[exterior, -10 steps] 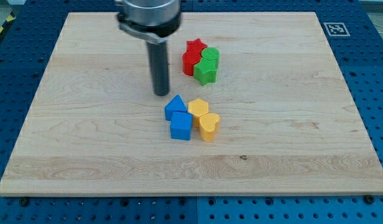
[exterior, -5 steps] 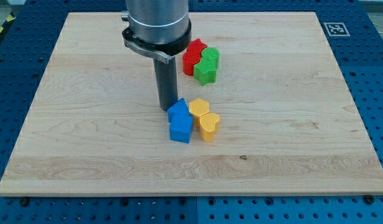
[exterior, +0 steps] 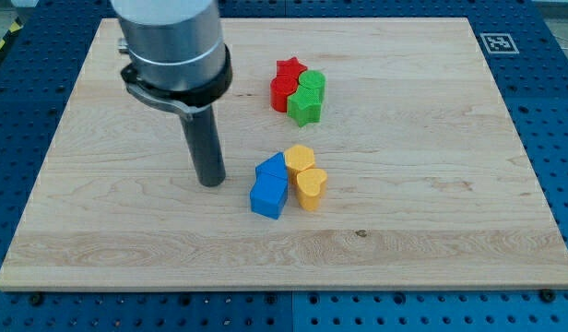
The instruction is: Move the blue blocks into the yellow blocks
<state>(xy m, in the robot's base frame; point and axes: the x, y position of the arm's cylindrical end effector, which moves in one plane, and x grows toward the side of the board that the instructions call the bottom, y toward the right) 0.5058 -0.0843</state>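
Note:
Two blue blocks sit near the board's middle: a blue triangular block (exterior: 273, 168) and, just below it toward the view's bottom, a blue cube-like block (exterior: 268, 195). They touch two yellow blocks at their right: a yellow hexagonal block (exterior: 299, 159) and a yellow heart (exterior: 311, 186). My tip (exterior: 211, 182) rests on the board to the left of the blue blocks, a short gap away, touching neither.
A cluster of a red star (exterior: 289, 70), another red block (exterior: 282, 93) and two green blocks (exterior: 307, 98) sits toward the view's top, right of centre. The wooden board (exterior: 431, 212) lies on a blue perforated table. A fiducial marker (exterior: 497, 41) is at the top right corner.
My tip moved level from the far end of the blue blocks, toward the view's bottom and left, to their left side. The blue blocks shifted slightly toward the view's bottom and right, against the yellow ones.

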